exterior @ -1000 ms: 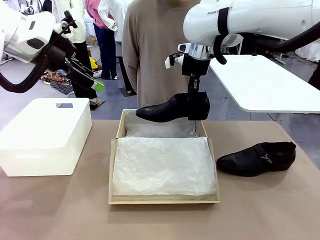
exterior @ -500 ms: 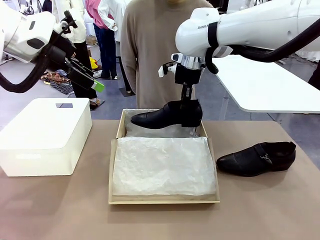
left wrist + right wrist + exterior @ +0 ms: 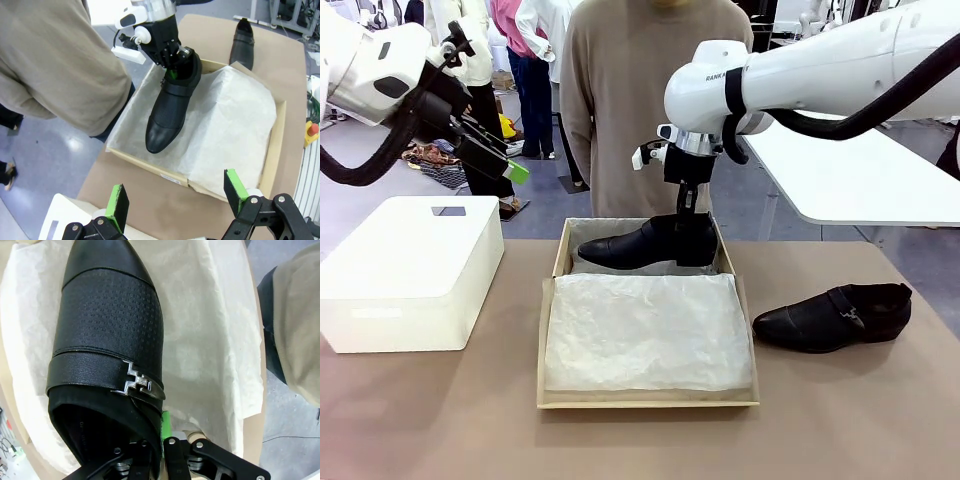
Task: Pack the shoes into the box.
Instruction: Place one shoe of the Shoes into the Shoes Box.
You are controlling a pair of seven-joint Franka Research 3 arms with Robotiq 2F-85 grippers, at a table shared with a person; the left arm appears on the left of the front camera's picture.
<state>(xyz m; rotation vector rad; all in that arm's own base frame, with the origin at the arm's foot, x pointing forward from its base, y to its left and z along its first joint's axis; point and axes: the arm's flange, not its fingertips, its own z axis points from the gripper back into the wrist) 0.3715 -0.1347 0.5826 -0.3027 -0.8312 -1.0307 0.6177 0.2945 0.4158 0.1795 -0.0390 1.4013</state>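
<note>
Shoes: one black leather pointed-toe dress shoe (image 3: pixel 645 243) w/ metal strap buckle hangs low over the far end of the tan cardboard shoebox (image 3: pixel 546 340). Toe points to robot's left, sole approx level, above the white tissue paper (image 3: pixel 645 335). Can't tell if the sole touches the paper. The 2nd black shoe (image 3: pixel 835 317) lies on its sole on the brown table (image 3: pixel 440 420), just right of the box and not touching it.

Handling (judgement): stiff sole and upper, fairly light, and the smooth leather is prob. slippery. The long toe makes it front-heavy, so it may pivot in a pinch. Best hold is the collar wall by the heel, one finger inside and one outside.

R gripper (image 3: pixel 687 212) is clamped on exactly that collar edge. Its arm comes in from the right, wrist pointing straight down.

L gripper (image 3: pixel 175 197) has jaws wide apart, holding nothing. It's raised above the white plastic bin (image 3: pixel 410 270), angled down toward the box.
</note>
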